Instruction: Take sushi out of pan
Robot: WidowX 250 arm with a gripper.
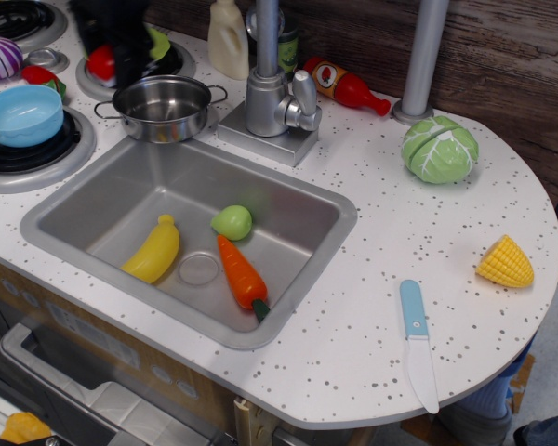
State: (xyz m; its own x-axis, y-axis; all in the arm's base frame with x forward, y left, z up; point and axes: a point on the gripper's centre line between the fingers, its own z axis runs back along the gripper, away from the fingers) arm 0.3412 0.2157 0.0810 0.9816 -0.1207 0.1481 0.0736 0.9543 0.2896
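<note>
One sushi [100,63], red, gripped by the blurred dark gripper [113,58], above the green plate [160,43] on the rear burner, behind and left of the pan [164,108]. Pan: steel, sits on the counter [400,232] between the burners and the sink [102,200]. Sink holds banana [153,249], green fruit [232,222], carrot [242,275]. Left: blue bowl [20,114]. Right: faucet [270,98], red bottle [347,86], cabbage [439,149], corn [505,262], knife [418,342]
</note>
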